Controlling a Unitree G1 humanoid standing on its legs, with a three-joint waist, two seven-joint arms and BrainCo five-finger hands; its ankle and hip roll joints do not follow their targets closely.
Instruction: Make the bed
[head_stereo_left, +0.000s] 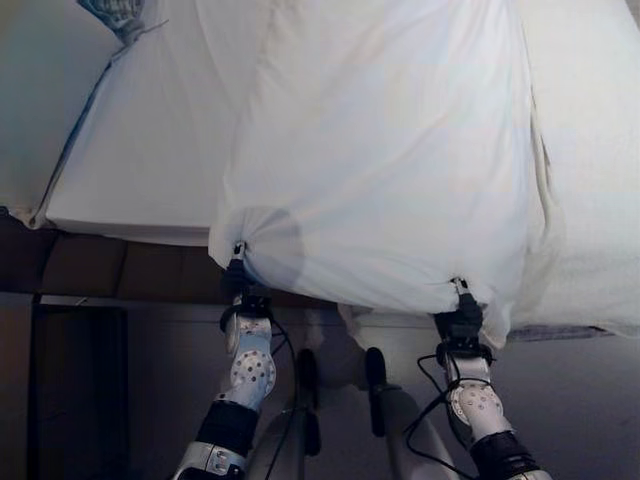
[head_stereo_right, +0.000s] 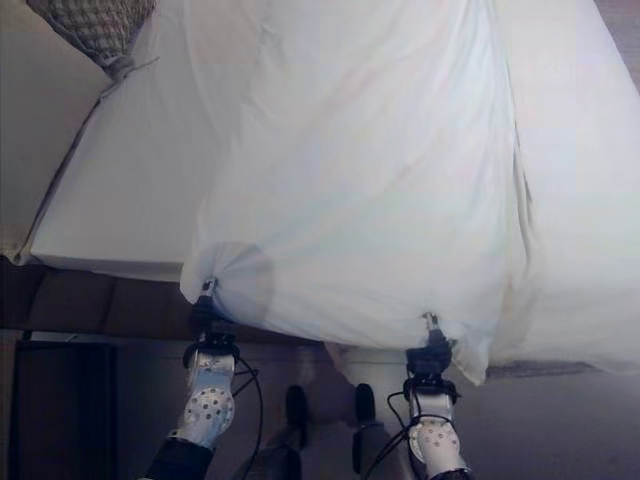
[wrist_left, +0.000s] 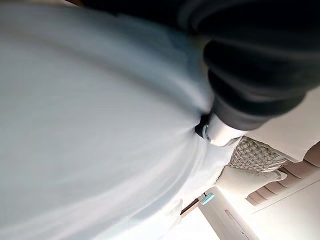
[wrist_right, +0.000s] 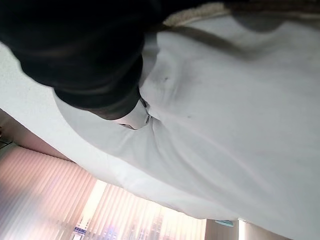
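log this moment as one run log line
left robot hand: shut on white cloth duvet | right robot hand: shut on duvet | duvet: lifted over white mattress

Count: one white duvet (head_stereo_left: 380, 170), one mattress (head_stereo_left: 150, 170), one patterned pillow (head_stereo_right: 95, 30), one dark bed frame (head_stereo_left: 110, 268). Two hands: left hand (head_stereo_left: 240, 272), right hand (head_stereo_left: 462, 318). One window blind (wrist_right: 60, 195).

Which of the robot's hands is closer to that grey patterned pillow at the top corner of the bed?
Left. The left hand grips the white sheet on the side where the pillow lies; the right hand grips the sheet's other corner, farther away.
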